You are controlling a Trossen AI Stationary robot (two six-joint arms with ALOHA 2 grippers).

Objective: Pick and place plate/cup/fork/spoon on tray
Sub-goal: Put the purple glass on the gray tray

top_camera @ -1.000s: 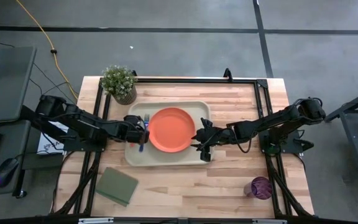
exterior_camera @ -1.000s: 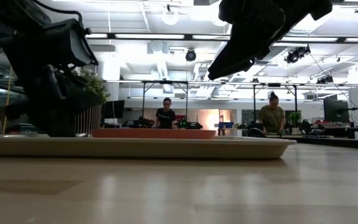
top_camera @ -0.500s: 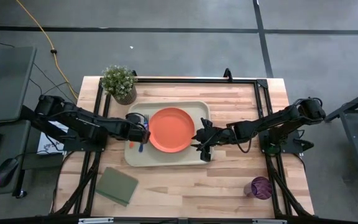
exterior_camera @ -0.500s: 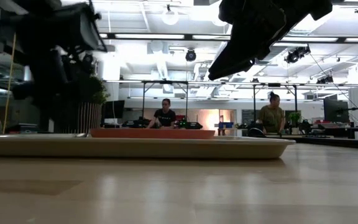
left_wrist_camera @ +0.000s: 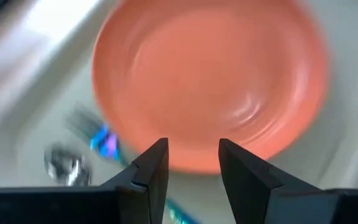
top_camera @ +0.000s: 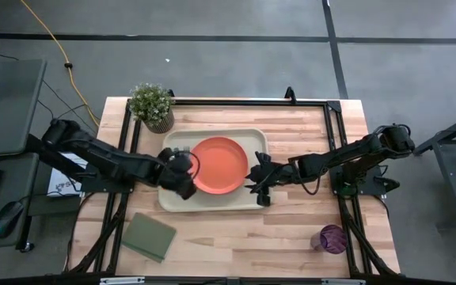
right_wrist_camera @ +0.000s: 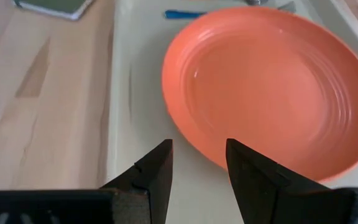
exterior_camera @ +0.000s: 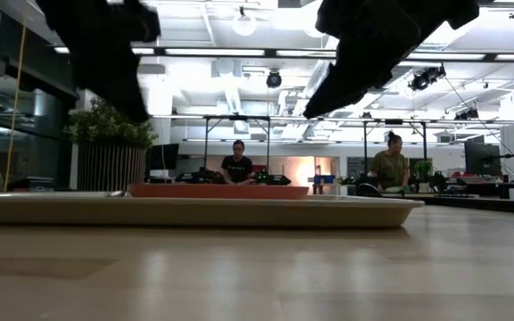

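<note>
Nearest you, at about 5 o'clock on the table (top_camera: 291,229), the cup (top_camera: 332,237) stands alone, well apart from everything else and not yet moved. At 7 o'clock lies the green pad (top_camera: 149,236), not part of the job.

Mid-table, the tray (top_camera: 212,204) carries the plate (top_camera: 218,165) roughly at its centre. The fork (right_wrist_camera: 185,14) lies on the tray floor at the plate's 9 o'clock side; its blue handle shows in the right wrist view, just beside the plate rim.

What has changed: a second ago your left claw (top_camera: 182,176) sat low over the fork's spot at the tray's 9 o'clock edge. It has since lifted and swung toward the tray's 7 o'clock corner, fingers (left_wrist_camera: 151,171) parted a moderate way with nothing between them. I read that as the fork released and set down, so plate and fork look done.

Your right claw (top_camera: 261,184) hangs at the plate's 3 o'clock over the tray edge, unmoved over the last second, fingers (right_wrist_camera: 157,171) parted a moderate way and empty.

A blurred silvery shape beside the fork in the left wrist view may be the spoon; you cannot tell from here.

Farthest, at 11 o'clock, the potted plant (top_camera: 152,105) stands off the tray.

Judgement: cup remains, and the right arm is closer to it.
</note>
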